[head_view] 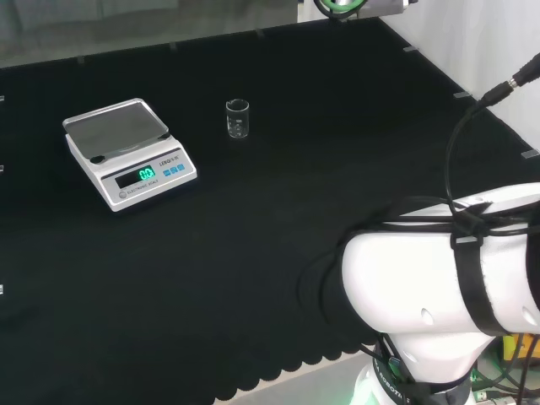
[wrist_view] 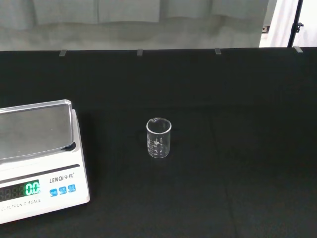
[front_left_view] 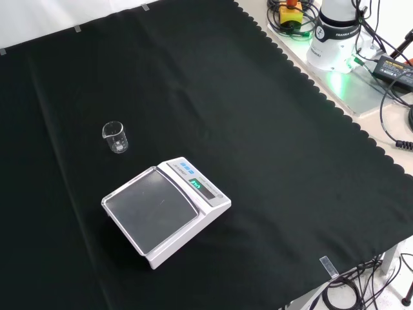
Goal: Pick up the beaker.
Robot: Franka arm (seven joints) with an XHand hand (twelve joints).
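Upright on the black cloth (head_view: 278, 236) of the worktop, a small clear beaker (head_view: 237, 118) is seen standing alone, with printed graduation marks on its wall and nothing visible inside it. In the wrist view the beaker (wrist_view: 159, 138) is seen near the middle of the cloth, untouched. Beside it, a white digital scale (head_view: 128, 150) with a bare metal weighing pan and a lit green display is placed: to the beaker's left in the head view, and nearer the camera and to the right of the beaker (front_left_view: 115, 137) in the front view, where the scale (front_left_view: 166, 209) lies apart from it. At the lower right of the head view a large white arm link (head_view: 447, 278) wrapped with black cables is seen. Whether the robot hand's fingers are apart or together cannot be told.
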